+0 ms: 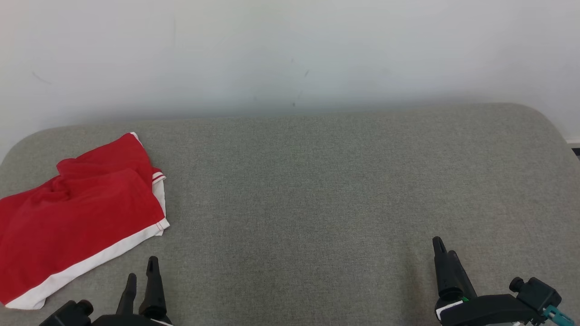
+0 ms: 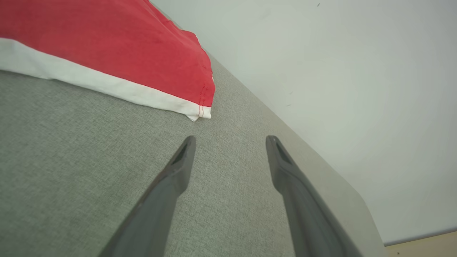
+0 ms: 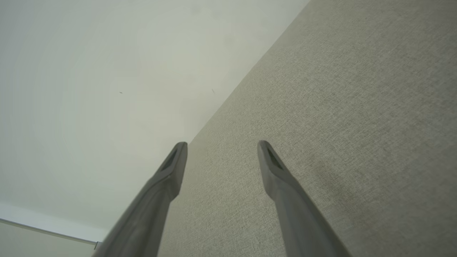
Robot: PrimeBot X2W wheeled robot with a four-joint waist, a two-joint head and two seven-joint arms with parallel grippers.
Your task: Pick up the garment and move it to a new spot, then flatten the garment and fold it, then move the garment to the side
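Note:
A red garment (image 1: pixel 81 213) with white trim lies folded and a little rumpled at the left end of the grey cushioned surface (image 1: pixel 317 190). My left gripper (image 1: pixel 142 267) stands open at the lower left, just right of the garment's near white hem, touching nothing. In the left wrist view the garment (image 2: pixel 117 46) sits ahead and to the left of the left gripper (image 2: pixel 230 141), whose jaws are apart and empty. My right gripper (image 1: pixel 439 246) rests low at the lower right, far from the garment. The right gripper (image 3: pixel 221 146) is open over bare fabric.
A pale wall (image 1: pixel 290 54) rises right behind the surface. The cushion's corners are rounded, and its left end runs out of the head view. A strip of floor (image 3: pixel 35 242) shows past the far edge in the right wrist view.

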